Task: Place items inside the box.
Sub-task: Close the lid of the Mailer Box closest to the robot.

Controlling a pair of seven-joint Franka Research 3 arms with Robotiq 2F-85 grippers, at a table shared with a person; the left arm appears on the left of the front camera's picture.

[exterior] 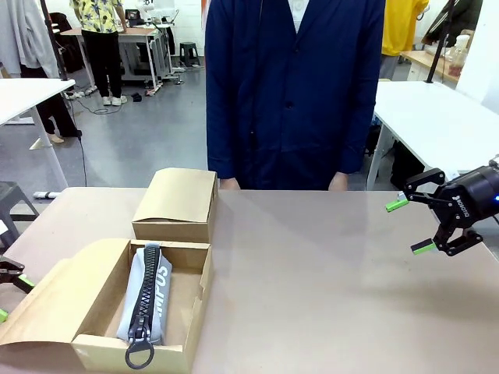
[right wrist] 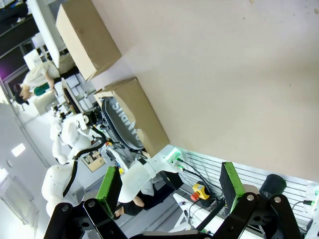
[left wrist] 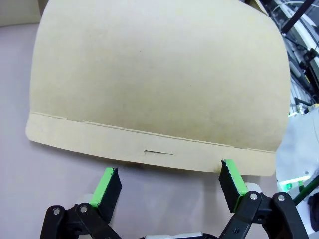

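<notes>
The open box (exterior: 101, 312) sits at the near left corner of the tabletop (exterior: 327, 265), its lid flap folded out flat toward the left edge. Inside lies the pencil case (exterior: 146, 300), pale grey with a heavy black zip. Its long axis runs from the near wall of the box toward the far one, leaning a little to the right at the far end, and the zip's ring pull hangs over the near wall. A second, shut box (exterior: 176, 204) stands just beyond the open one, near the far edge where a person in a dark blue coat (exterior: 295, 86) waits.

The left gripper (left wrist: 169, 185) hovers with its jaws spread just at the free edge of the lid flap (left wrist: 154, 84), holding nothing. The right gripper (exterior: 419, 226) hangs above the right edge of the tabletop, jaws also spread and empty.

The likely trouble lies with the lid. If the left gripper lifts the flap to close it, the ring pull draped over the near wall could catch under the lid and keep it from seating. A thin, bendy flap may also slip from the pads, or the light box may slide across the tabletop when pushed.
</notes>
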